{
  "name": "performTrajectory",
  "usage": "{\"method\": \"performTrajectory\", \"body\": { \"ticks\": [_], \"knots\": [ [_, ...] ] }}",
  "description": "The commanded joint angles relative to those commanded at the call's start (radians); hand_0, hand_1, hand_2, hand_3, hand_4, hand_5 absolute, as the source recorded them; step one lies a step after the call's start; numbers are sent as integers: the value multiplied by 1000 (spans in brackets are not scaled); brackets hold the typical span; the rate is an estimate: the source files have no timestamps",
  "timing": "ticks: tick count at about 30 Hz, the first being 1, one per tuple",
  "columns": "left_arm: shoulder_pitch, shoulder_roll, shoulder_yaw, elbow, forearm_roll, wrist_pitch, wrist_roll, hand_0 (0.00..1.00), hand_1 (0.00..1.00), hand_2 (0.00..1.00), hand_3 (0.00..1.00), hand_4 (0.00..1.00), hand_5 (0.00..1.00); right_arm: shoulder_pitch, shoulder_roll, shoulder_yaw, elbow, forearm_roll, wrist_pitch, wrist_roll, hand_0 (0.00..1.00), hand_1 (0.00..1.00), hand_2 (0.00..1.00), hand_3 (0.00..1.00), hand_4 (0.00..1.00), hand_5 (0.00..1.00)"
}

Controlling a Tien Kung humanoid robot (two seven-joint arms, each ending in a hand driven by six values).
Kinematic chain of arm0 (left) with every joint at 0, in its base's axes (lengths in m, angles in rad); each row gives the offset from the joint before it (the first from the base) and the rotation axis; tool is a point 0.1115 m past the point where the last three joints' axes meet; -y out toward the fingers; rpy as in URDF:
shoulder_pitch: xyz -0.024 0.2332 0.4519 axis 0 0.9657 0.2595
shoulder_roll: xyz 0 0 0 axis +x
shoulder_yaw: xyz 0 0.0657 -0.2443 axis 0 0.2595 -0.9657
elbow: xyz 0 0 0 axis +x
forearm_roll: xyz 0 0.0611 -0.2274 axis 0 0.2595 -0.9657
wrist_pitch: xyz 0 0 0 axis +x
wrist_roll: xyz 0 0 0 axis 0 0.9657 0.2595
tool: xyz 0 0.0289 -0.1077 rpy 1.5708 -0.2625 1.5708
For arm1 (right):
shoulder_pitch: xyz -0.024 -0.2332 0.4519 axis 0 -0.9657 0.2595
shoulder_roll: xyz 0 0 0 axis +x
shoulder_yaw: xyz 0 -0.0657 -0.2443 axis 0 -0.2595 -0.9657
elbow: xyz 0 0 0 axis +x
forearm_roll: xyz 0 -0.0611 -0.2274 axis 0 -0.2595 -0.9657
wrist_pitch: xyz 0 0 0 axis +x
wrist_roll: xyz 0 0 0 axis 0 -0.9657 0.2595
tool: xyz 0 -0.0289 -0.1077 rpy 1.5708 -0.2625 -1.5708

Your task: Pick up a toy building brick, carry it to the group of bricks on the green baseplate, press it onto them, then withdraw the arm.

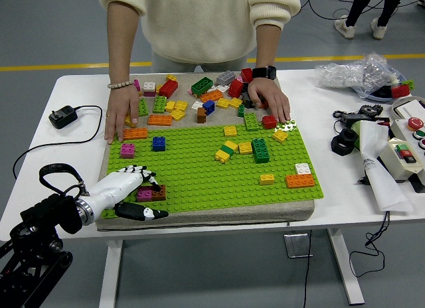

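**Robotics lab / test floor**

Grey industrial floor with yellow line tape (pixel 66 66) behind a white table (pixel 345 208). Right end: button control box (pixel 406 152), loose cables (pixel 372 245), bagged parts (pixel 355 74). Power adapter (pixel 63 115) on the left. Second person's legs (pixel 368 9) far right.
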Motion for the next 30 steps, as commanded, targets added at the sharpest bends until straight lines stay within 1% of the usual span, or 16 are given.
{"method": "performTrajectory", "body": {
  "ticks": [6, 9, 16, 18, 19, 23, 28, 30],
  "knots": [
    [0, 1, -2, 4, 0, -2, 0, 998, 998, 922, 651, 998, 714, -1, 1, 0, 0, -3, 0, 0, 761, 676, 718, 737, 998, 683],
    [2, 3, -8, -5, 0, -2, -2, 998, 998, 914, 649, 998, 709, -2, 1, 0, 0, -3, 0, 0, 761, 676, 718, 737, 998, 683],
    [0, 11, -28, -54, -3, 5, -8, 998, 998, 904, 647, 998, 711, -2, 1, 0, 0, -4, 0, 0, 761, 676, 718, 737, 998, 683],
    [0, 14, -40, -82, -25, 8, -10, 998, 998, 904, 647, 998, 711, -2, 2, 0, 0, -5, 0, 0, 761, 676, 718, 737, 998, 683],
    [-1, 15, -43, -89, -30, 8, -10, 998, 998, 868, 645, 998, 702, -2, 2, 0, 0, -5, 0, 0, 761, 676, 718, 737, 998, 683],
    [-6, 20, -59, -111, -57, 16, -12, 998, 998, 868, 645, 998, 702, -2, 3, 0, 0, -7, 0, 0, 761, 676, 718, 737, 998, 683],
    [-15, 22, -74, -104, -78, 37, -13, 998, 998, 855, 644, 998, 696, -1, 3, -1, 0, -8, 0, 0, 761, 676, 718, 737, 998, 683],
    [-27, 27, -91, -93, -86, 56, -16, 998, 998, 855, 644, 998, 696, 0, 3, -1, 0, -9, 0, 0, 761, 676, 718, 737, 998, 683]
  ]
}}
